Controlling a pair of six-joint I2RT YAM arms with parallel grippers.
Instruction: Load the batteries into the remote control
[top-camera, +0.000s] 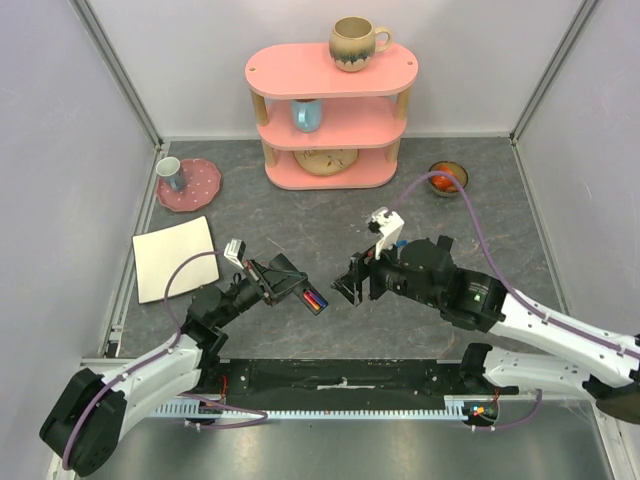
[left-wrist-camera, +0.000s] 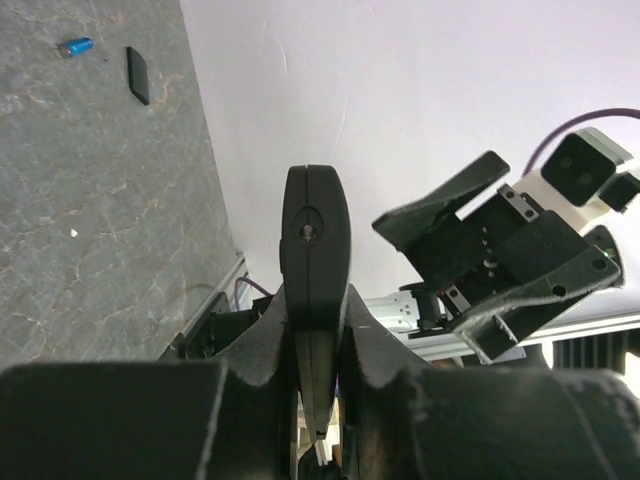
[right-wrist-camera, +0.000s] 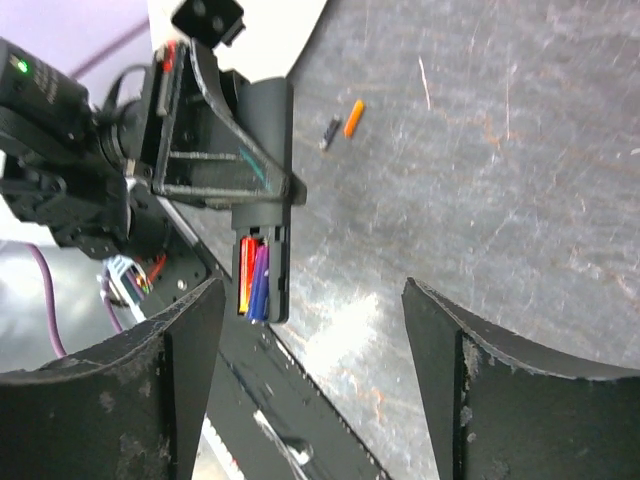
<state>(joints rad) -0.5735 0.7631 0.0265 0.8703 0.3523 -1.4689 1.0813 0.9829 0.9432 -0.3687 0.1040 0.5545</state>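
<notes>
Two batteries (right-wrist-camera: 252, 280), one red-orange and one purple, lie side by side in the open compartment at the free end of the remote control (top-camera: 304, 291). We see the left gripper (top-camera: 282, 279) clamped on the remote's other half, with its fingers closed against the two flat faces. In the left wrist view the slim black bar stands edge-on between them. The right gripper (top-camera: 347, 285) faces that open end from just beside it, apart from it. Its jaws are spread wide and hold nothing.

The left arm reaches forward and to the right from its base and carries the remote above the table (top-camera: 300, 215). The right arm comes in from the right with its wrist turned leftward, so the two grippers point at each other near the middle of the table.

Other batteries lie loose on the table. An orange battery (right-wrist-camera: 353, 118) and a dark grey battery (right-wrist-camera: 329, 133) lie close together, and a blue battery (left-wrist-camera: 75, 46) rests near a small black piece (left-wrist-camera: 138, 75).
</notes>
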